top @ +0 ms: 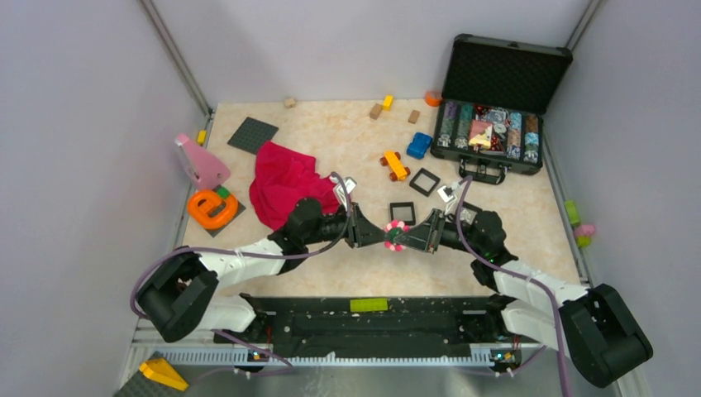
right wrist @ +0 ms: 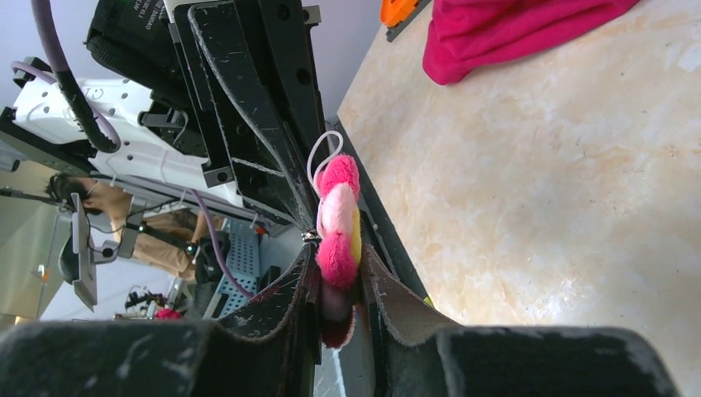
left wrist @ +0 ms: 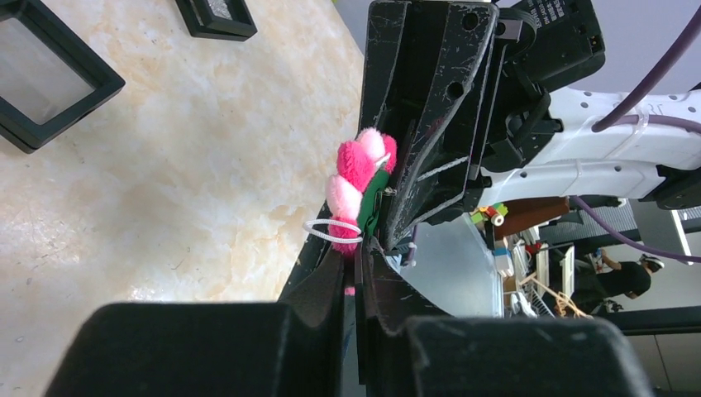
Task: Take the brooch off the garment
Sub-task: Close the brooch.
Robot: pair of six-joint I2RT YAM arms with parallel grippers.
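Observation:
The brooch [top: 395, 236], a pink-and-white fluffy flower disc with a green back, is held in the air above the table's near middle, between both grippers. My left gripper [top: 382, 235] is shut on its edge from the left; in the left wrist view the brooch [left wrist: 357, 184] stands edge-on above the closed jaws [left wrist: 361, 258]. My right gripper [top: 410, 238] is shut on it from the right, and the right wrist view shows the brooch [right wrist: 337, 223] pinched between the pads [right wrist: 339, 285]. The garment [top: 285, 186], a crumpled magenta cloth, lies apart at the left.
An open black case [top: 494, 124] of chips stands at the back right. Two black square frames [top: 424, 181] and toy cars [top: 395, 165] lie just beyond the grippers. An orange ring toy [top: 212, 207], a pink piece [top: 199, 162] and a grey plate [top: 252, 134] sit at the left.

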